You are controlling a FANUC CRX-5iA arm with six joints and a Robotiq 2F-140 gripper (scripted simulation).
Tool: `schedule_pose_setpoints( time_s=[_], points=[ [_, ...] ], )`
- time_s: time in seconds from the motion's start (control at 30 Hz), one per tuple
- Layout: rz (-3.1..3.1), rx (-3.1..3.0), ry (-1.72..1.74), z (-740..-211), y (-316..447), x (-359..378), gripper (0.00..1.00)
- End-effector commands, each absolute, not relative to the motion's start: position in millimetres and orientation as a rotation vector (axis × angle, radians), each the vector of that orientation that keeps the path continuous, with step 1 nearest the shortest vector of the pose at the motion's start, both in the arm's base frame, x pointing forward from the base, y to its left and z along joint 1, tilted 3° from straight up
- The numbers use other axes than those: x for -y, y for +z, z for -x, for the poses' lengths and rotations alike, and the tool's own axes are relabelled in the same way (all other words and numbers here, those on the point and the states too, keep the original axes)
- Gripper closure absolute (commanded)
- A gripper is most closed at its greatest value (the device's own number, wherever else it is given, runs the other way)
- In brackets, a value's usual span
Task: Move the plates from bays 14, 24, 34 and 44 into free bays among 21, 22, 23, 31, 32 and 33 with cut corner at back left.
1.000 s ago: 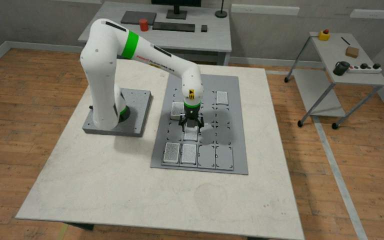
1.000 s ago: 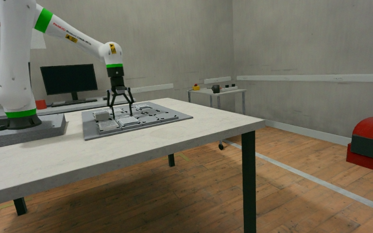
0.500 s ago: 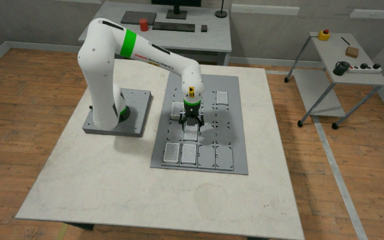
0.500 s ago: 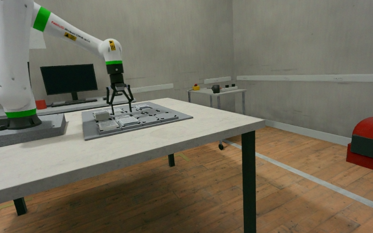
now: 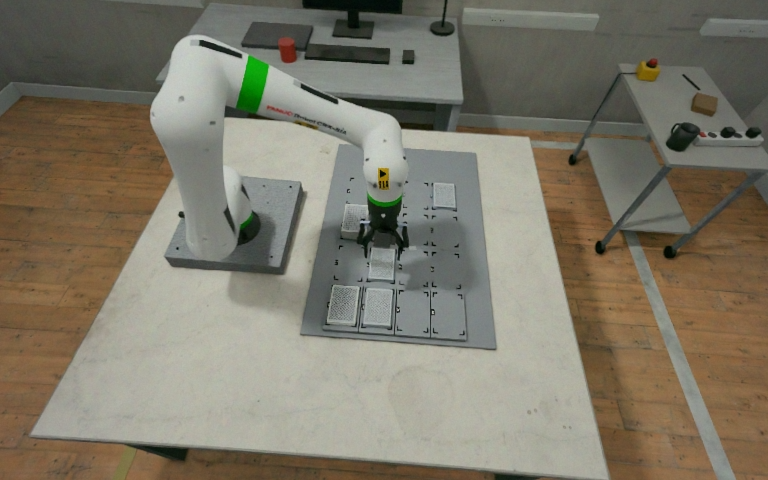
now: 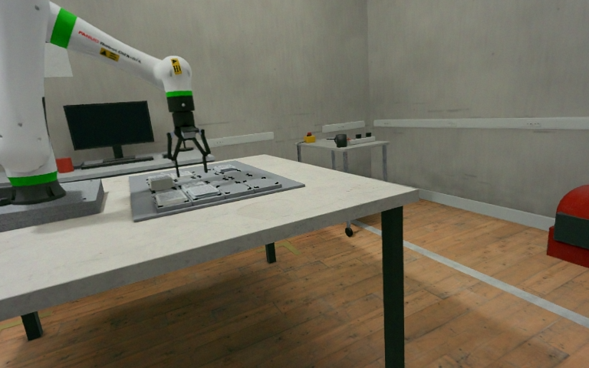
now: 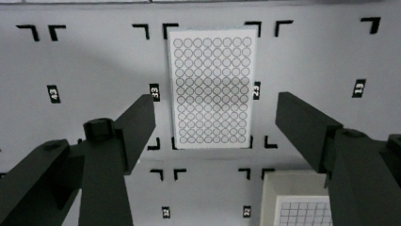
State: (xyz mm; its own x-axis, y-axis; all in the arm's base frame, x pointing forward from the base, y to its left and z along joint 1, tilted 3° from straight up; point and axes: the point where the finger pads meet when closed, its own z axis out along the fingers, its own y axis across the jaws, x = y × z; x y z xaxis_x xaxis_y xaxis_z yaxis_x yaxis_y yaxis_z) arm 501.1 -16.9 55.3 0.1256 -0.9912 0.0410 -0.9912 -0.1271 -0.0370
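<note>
My fingers (image 5: 405,240) (image 6: 205,165) wide apart and holding nothing, above a sealed plate (image 5: 382,266) (image 6: 184,173) (image 7: 213,89) flat in bay 23, two more plates (image 5: 342,305) (image 6: 171,198) across from me in bays 14 and 24.

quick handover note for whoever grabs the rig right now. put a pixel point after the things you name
gripper (image 5: 384,252) (image 6: 191,173) (image 7: 215,109): open, above the bay 23 plate (image 5: 382,264) (image 7: 212,89), holding nothing.
done: bays 34 and 44 vacated; bay 23 filled, plate looks flat inside its corners. another plate (image 6: 185,173) seems to be in 21, mostly hidden; check it.
left: bay 14 plate (image 5: 342,305) (image 6: 170,198) and bay 24 plate (image 5: 378,307) (image 6: 202,191); 32 and 33 look free.
cut corners: can't tell.
</note>
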Motion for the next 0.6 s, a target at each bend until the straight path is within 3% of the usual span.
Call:
schedule_pose_setpoints(
  time_s=[0.0,0.57],
  points=[
    [2.356,-2.074,-0.089,-502,59,17,0.30],
    [2.356,-2.074,-0.089,-501,71,16,0.30]
  ],
)
